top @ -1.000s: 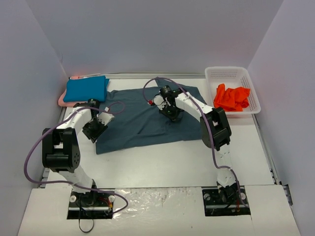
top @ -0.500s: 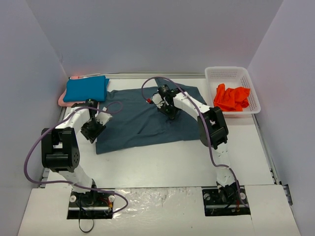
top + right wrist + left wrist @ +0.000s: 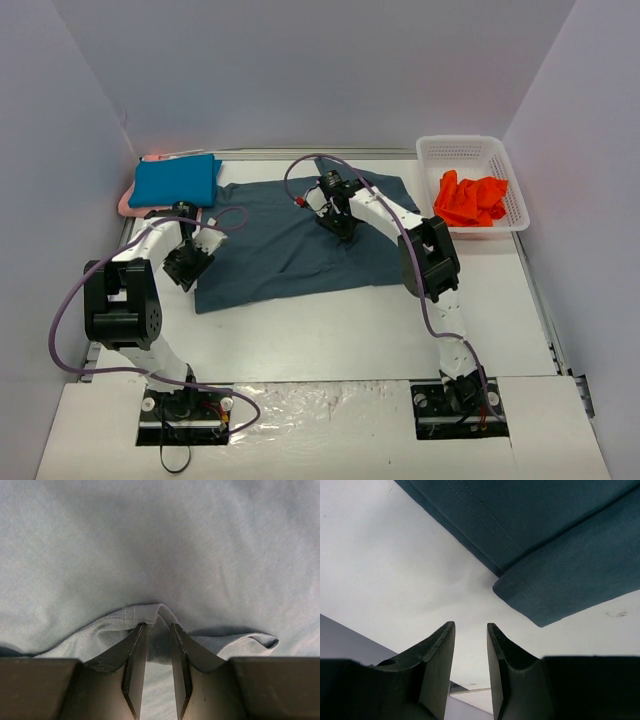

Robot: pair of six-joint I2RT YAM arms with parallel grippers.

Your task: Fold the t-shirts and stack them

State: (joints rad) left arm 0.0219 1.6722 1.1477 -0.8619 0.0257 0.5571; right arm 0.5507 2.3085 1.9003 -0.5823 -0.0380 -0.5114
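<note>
**Right wrist view: hem ridge at the fingertips, grip unclear**

The right gripper (image 3: pixel 158 626) sits low on the dark slate t-shirt (image 3: pixel 290 245). Its jaws stand a narrow gap apart, with a raised ridge of hem at their tips. Whether they pinch that ridge or only straddle it cannot be told. The left gripper (image 3: pixel 470 626) hovers over the bare table (image 3: pixel 340 320), just beside the shirt's near left corner, where one layer laps over another. Its jaws are part open and hold nothing.

The dark shirt lies spread across the middle of the table.

Likely risks:
- With a loose hold, a lift on the right would let the hem slip out and leave a wrinkle where the fold should be.
- A bite through both layers would drag the underside along.
- The left gripper is off the cloth, so it may close on nothing or scrape the table.
- If only one arm carries cloth, the fold would skew.

Count:
- Four t-shirts. One is the dark slate one.
- One is the teal t-shirt (image 3: pixel 175 180), folded at the far left.
- One is the pale pink t-shirt (image 3: pixel 127 205) beneath it, showing only an edge.
- One is the orange-red t-shirt (image 3: pixel 470 198), crumpled in the basket.
- One white basket (image 3: pixel 465 148).
- Two arms.
</note>
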